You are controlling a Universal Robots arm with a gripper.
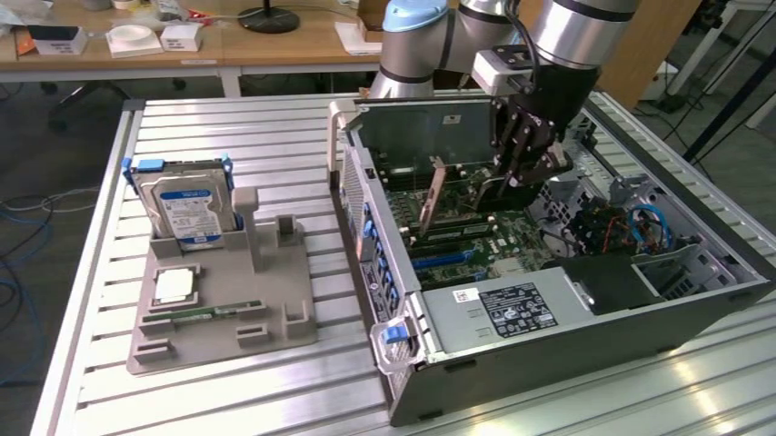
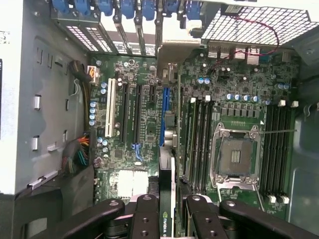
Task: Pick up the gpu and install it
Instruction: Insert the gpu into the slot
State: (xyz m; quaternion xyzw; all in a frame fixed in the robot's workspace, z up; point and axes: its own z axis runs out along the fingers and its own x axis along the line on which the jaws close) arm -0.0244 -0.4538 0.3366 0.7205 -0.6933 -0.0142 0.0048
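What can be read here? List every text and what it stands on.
"NVIDIA", partly cut off: on the gpu held in the gripper.
Hard drive label: too small to read.
Black label on the power supply: too small to read.
White sticker beside it: too small to read.

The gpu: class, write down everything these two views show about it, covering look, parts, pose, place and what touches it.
The gpu is a thin, flat circuit card standing on edge inside the open computer case, over the green motherboard. In the exterior view its face looks dark. The wrist view shows it edge-on, pale and narrow, with a green-lettered label near the grip. The end effector is shut on its upper edge, with black fingers on either side. Its lower edge lines up with the blue slot; whether it is seated there cannot be told.
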